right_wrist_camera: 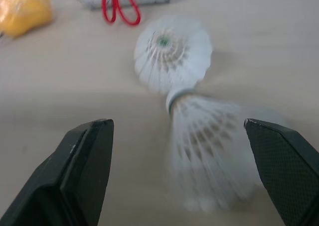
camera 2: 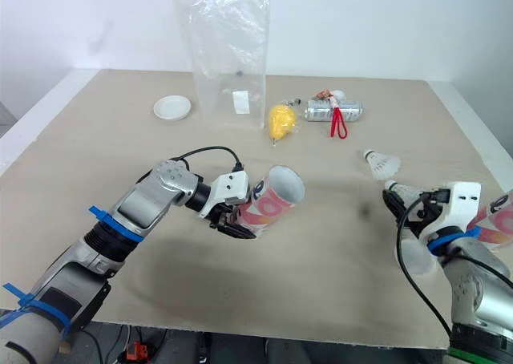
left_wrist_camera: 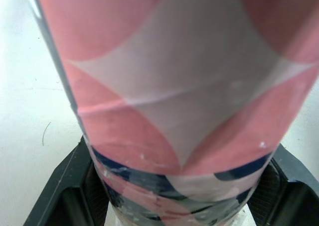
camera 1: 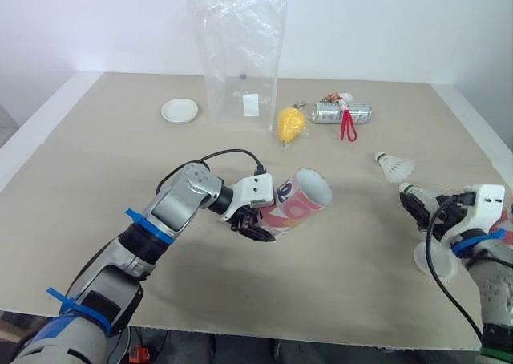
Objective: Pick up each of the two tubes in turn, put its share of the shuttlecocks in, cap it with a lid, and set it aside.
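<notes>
- The left pincer (camera 1: 255, 226) is clamped on the lower end of the pink tube (camera 1: 298, 201), near the middle of the bench (camera 1: 96, 179). The tube is tilted, its open mouth turned right and far. I judge this is so the mouth faces the other arm for loading.
- The right pincer (right_wrist_camera: 177, 131), near the right edge, has its fingers wide apart. A shuttlecock (right_wrist_camera: 209, 151) lies between them, touched by neither pad, so it looks lined up for a grasp.
- A second shuttlecock (camera 1: 395, 167) lies just beyond the first, close enough that a careless close could knock it.
- A second tube (camera 2: 498, 218) lies at the right edge beside that wrist. A pale disc (camera 1: 433, 261), probably a lid, lies under the wrist.
- On the far side are a white lid (camera 1: 179, 111), a standing plastic bag (camera 1: 243, 55), a yellow object (camera 1: 291, 123) and a silver can (camera 1: 342, 113) with a red loop. All are well apart from the arms, with nothing between the two pincers.
</notes>
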Action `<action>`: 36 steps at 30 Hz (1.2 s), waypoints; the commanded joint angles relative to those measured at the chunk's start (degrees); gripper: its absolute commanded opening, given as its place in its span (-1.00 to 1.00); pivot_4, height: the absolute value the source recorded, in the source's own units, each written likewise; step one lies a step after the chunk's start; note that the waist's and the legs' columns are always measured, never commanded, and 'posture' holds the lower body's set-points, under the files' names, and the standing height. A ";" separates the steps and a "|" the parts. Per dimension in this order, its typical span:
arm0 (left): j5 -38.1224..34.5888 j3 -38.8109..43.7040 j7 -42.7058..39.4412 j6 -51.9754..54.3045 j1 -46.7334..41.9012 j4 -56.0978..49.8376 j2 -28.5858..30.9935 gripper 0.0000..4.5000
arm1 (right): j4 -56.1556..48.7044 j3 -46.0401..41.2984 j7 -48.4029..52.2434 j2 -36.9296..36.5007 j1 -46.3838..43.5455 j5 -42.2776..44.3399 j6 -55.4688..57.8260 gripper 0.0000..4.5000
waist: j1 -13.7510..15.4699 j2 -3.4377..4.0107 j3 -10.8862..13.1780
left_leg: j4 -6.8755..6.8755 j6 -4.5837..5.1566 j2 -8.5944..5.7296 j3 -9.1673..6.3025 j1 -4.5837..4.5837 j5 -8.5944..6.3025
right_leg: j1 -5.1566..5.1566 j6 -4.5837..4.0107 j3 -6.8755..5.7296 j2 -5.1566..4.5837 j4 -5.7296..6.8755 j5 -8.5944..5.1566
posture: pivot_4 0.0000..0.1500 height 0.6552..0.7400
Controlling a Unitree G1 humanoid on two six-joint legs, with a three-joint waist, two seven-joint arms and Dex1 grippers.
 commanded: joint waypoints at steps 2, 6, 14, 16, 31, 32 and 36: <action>-0.09 0.29 0.50 0.10 0.52 -0.93 0.77 0.32 | 2.19 1.55 -2.46 0.02 -3.01 -1.08 -0.32 0.99 | 0.00 0.00 0.00 | 0.00 0.00 0.00 0.01 0.00 0.00 | 0.00 0.00 0.01 0.00 0.00 -0.01 | 1.00 1.00; -0.16 0.35 0.83 0.32 0.63 -1.03 1.10 0.32 | 3.66 2.61 -3.51 0.19 -4.51 -1.60 -0.54 0.99 | -0.02 0.00 0.00 | 0.00 0.00 0.00 0.01 0.00 0.00 | 0.00 0.00 0.01 0.00 0.00 -0.01 | 1.00 1.00; -0.19 0.38 1.35 0.43 1.15 -1.20 1.77 0.32 | 5.39 2.94 -5.41 -0.70 -5.31 -3.02 -0.86 -0.35 | -0.05 0.01 0.00 | 0.00 0.00 0.01 0.01 0.01 0.00 | -0.01 0.00 0.02 0.02 0.00 0.00 | 1.00 1.00; -0.26 0.28 1.45 0.55 1.24 -1.34 1.87 0.32 | 4.83 2.64 -5.41 -0.93 -4.71 -3.04 -0.69 -0.68 | -0.06 0.00 0.00 | 0.00 0.00 0.01 0.01 0.01 0.00 | -0.01 0.00 0.02 0.02 0.00 0.00 | 1.00 1.00; -0.62 -0.20 1.15 -0.66 0.20 0.87 0.82 0.32 | -12.07 1.03 -1.40 -6.86 3.20 -2.32 0.95 -0.98 | -0.05 0.02 -0.01 | 0.00 0.00 0.00 0.02 0.01 0.00 | 0.00 0.01 0.04 0.01 0.00 -0.01 | 1.00 1.00; -0.67 -0.25 1.00 -0.79 0.03 1.11 0.73 0.32 | -14.66 1.12 1.55 -9.97 3.54 -2.86 -0.67 -0.98 | -0.04 0.01 0.00 | 0.01 0.00 0.00 0.02 0.02 0.00 | 0.00 0.02 0.04 0.01 0.00 0.00 | 1.00 1.00; -0.99 -0.20 0.24 -1.35 -0.58 2.00 0.62 0.32 | -22.47 1.81 12.44 -21.84 -1.06 -1.59 -4.70 -0.98 | -0.22 0.30 0.11 | 0.03 0.02 -0.09 0.17 0.01 0.02 | -0.04 0.12 0.23 -0.05 -0.01 0.05 | 1.00 1.00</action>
